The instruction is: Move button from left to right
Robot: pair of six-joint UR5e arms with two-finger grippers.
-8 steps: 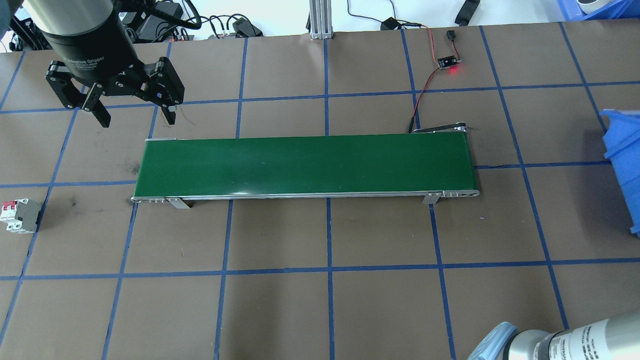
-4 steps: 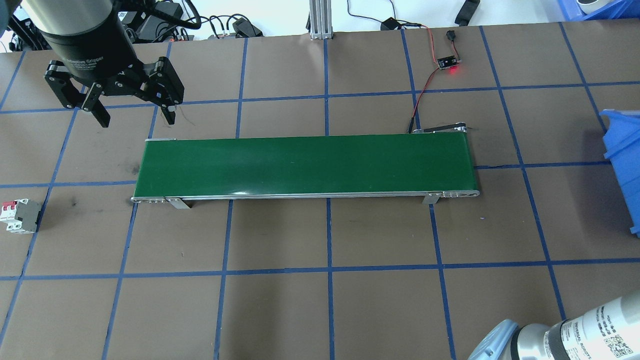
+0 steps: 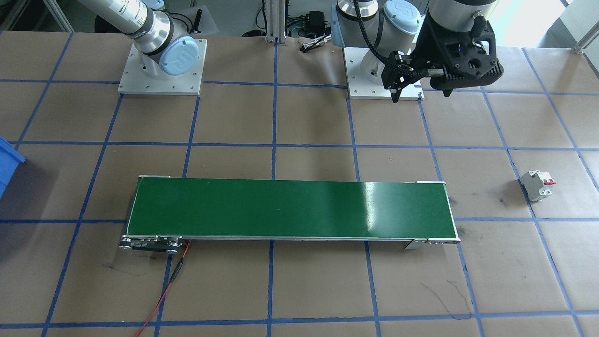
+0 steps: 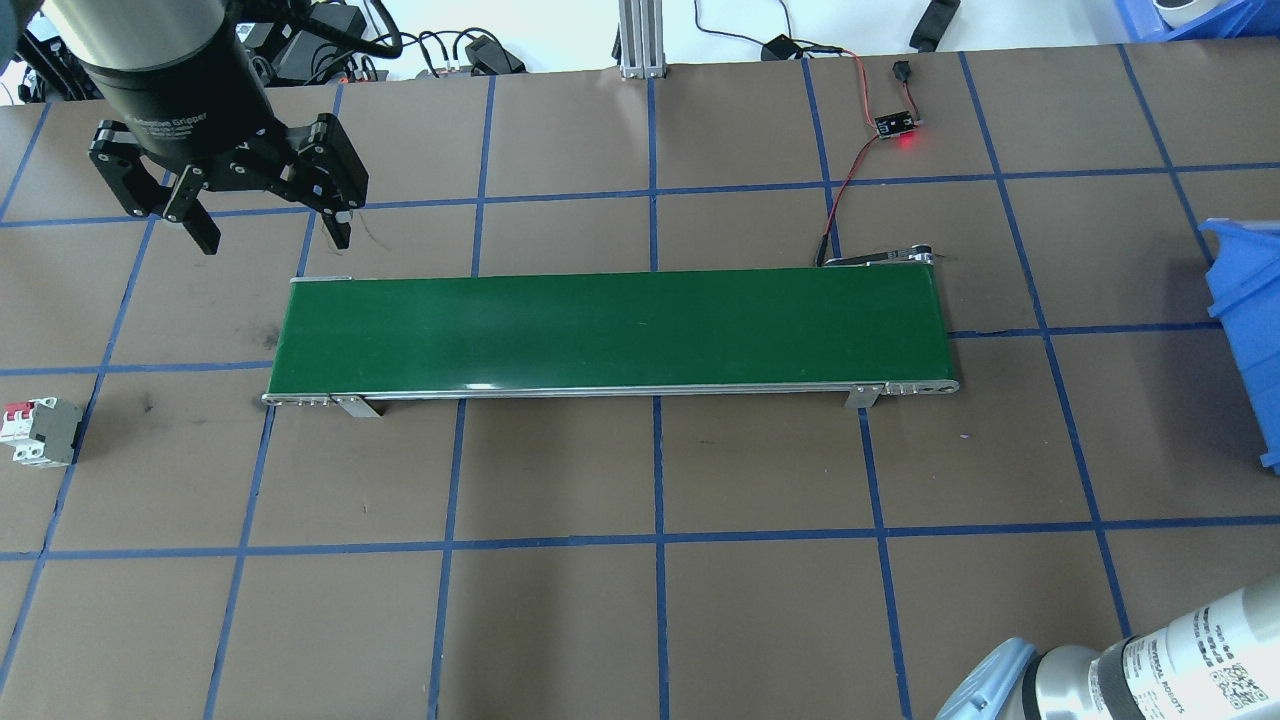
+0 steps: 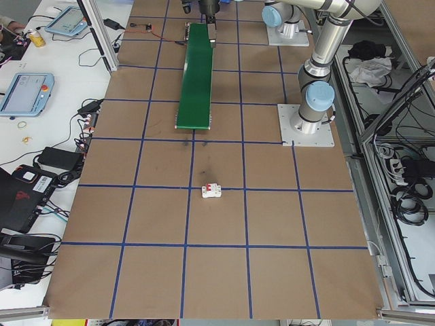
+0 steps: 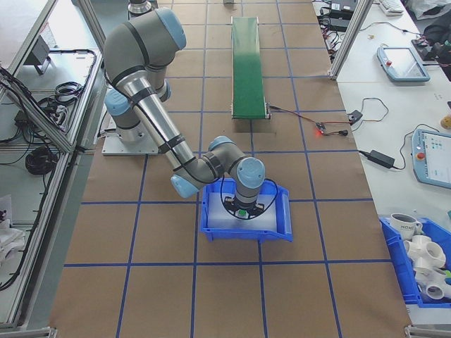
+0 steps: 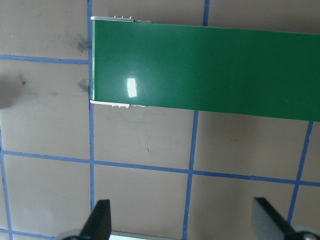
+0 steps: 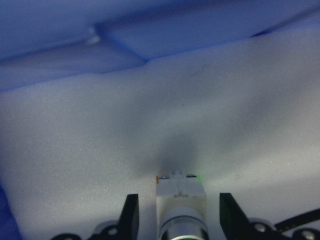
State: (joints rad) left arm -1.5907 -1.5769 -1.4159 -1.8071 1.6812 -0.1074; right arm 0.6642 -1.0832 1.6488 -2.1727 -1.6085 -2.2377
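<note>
The button (image 8: 182,216), whitish with a green glint, stands on white foam inside the blue bin (image 6: 283,227). In the right wrist view my right gripper (image 8: 180,197) straddles it, open, with a gap on each side between the fingers (image 8: 131,215) and the button. In the exterior right view that gripper (image 6: 242,205) points down into the bin. My left gripper (image 4: 272,238) hangs open and empty above the table beyond the left end of the green conveyor (image 4: 610,330). It also shows in the front-facing view (image 3: 421,92) and the left wrist view (image 7: 182,222).
A white circuit breaker (image 4: 40,432) with red levers lies on the table left of the conveyor, also seen from the front (image 3: 538,185). A small board (image 4: 896,124) with a red light and its wires sits behind the conveyor's right end. Blue tape lines grid the brown tabletop.
In the overhead view the right arm's elbow at the bottom right has shifted slightly. The left gripper has stayed where it was, open.
</note>
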